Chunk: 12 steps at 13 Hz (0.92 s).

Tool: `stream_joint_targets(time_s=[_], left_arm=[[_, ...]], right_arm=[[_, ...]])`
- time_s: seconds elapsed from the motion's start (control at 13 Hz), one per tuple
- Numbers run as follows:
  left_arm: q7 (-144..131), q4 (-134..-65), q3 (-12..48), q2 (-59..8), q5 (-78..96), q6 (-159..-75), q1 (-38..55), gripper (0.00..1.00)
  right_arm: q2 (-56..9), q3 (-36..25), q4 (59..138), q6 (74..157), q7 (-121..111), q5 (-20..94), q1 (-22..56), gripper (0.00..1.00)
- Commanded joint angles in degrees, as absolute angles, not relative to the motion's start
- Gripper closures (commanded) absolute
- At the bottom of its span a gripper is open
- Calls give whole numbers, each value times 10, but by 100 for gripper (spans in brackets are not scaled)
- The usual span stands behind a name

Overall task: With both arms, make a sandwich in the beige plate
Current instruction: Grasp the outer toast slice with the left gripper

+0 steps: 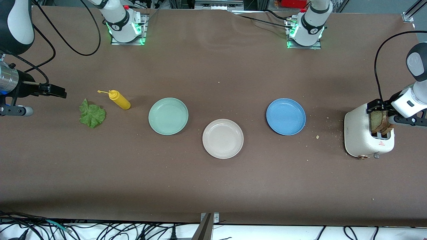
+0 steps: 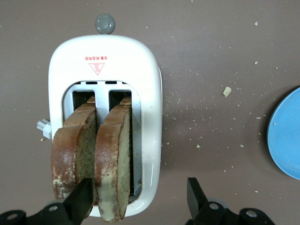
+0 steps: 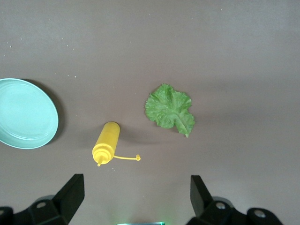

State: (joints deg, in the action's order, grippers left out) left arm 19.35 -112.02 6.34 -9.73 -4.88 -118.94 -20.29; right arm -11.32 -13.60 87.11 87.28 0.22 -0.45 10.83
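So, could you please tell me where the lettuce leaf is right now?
In the front view the lettuce leaf lies flat on the table toward the right arm's end, beside the yellow bottle and slightly nearer the camera than it.

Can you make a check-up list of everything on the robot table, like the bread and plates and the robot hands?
Surface: brown table, crumbs near the toaster.
Job's things: two bread slices upright in the white toaster; lettuce leaf flat on the table; beige plate bare.
Clutter: mint-green plate, blue plate, yellow squeeze bottle lying down.
Grippers: left end effector open, fingers either side of one slice; right end effector open, waiting above the lettuce.
Cables: black cables at the arms and table edge.
Surroundings: metal equipment and a red item beyond the table, white floor at the near edge.
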Motion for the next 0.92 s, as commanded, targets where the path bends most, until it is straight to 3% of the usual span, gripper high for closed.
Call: stream_joint_targets(time_s=[0.0, 0.85], left_arm=[[187, -1097, 66, -106, -64, -1183, -196, 9], [192, -1092, 63, -134, -65, -1190, -204, 14]], right_arm=[[-109, -135, 875, 875, 1, -1, 106, 0], [-109, -135, 875, 875, 1, -1, 106, 0]])
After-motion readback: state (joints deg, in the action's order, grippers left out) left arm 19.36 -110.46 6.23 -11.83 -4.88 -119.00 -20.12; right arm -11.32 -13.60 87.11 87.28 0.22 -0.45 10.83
